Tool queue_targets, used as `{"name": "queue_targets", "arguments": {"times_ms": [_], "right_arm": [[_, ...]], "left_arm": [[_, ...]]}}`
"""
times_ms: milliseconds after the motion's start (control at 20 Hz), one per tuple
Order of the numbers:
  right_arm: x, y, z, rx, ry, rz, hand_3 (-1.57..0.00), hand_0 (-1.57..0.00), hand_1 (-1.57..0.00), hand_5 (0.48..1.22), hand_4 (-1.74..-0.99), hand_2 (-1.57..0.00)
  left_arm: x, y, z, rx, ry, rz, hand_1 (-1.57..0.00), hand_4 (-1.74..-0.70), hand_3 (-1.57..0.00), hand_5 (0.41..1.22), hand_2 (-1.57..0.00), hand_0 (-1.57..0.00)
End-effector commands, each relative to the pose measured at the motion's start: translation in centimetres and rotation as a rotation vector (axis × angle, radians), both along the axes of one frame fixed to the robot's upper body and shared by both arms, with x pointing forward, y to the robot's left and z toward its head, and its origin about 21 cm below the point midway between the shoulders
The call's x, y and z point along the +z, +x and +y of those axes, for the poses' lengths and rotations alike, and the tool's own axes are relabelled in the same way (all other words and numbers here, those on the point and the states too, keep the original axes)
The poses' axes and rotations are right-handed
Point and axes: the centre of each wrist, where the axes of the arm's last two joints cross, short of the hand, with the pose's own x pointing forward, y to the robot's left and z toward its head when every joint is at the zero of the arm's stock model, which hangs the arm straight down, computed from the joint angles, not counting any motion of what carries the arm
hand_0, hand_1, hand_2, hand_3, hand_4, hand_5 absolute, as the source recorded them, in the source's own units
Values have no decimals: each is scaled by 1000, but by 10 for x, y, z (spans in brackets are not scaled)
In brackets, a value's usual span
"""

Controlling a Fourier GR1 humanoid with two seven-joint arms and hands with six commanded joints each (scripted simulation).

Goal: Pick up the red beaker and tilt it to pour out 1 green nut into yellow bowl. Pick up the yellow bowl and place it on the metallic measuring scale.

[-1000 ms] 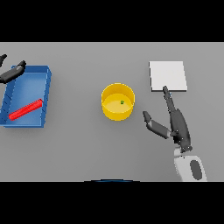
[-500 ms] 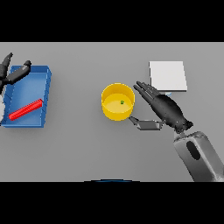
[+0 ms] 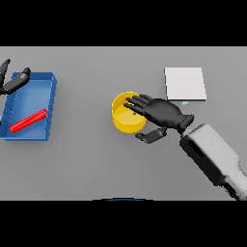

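Open tabletop (image 3: 87, 164) lies between the blue tray (image 3: 50, 103) at left and the yellow bowl (image 3: 126, 121) at centre. The right robot hand (image 3: 161, 113) covers the bowl's right rim, blocking access from that side. Bare surface separates the bowl from the metallic scale (image 3: 185, 83) behind it to the right.

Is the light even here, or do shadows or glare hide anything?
Head view: light is flat and even, no glare. Only faint shadows show, one under the right robot hand across the yellow bowl. The red beaker in the blue tray reads clearly. The left robot hand is cut by the edge.
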Motion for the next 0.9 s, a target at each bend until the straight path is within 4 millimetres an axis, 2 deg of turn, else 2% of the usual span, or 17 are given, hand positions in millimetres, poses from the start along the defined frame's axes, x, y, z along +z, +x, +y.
{"name": "queue_targets", "arguments": {"times_ms": [0,400,650,750,850], "right_arm": [[-1,2,3,30,-23,7,1,1,1,642,-1156,1],[-6,22,34,106,-218,78,1,1,1,673,-1168,1],[-20,32,39,99,-296,112,-8,1,1,684,-1186,1],[-23,33,42,98,-294,122,-22,1,1,708,-1195,1],[-24,34,43,89,-307,122,-77,1,-15,770,-1234,-37]], "left_arm": [[1,0,1,-11,-5,-10,0,-808,0,695,0,0],[1,2,4,-9,2,2,1,-805,1,702,1,1],[-3,-2,3,-19,9,2,1,-797,1,704,1,1],[1,0,8,-1,20,9,1,-789,1,711,1,1],[-2,2,7,-1,19,20,1,-789,1,714,1,1]]}}
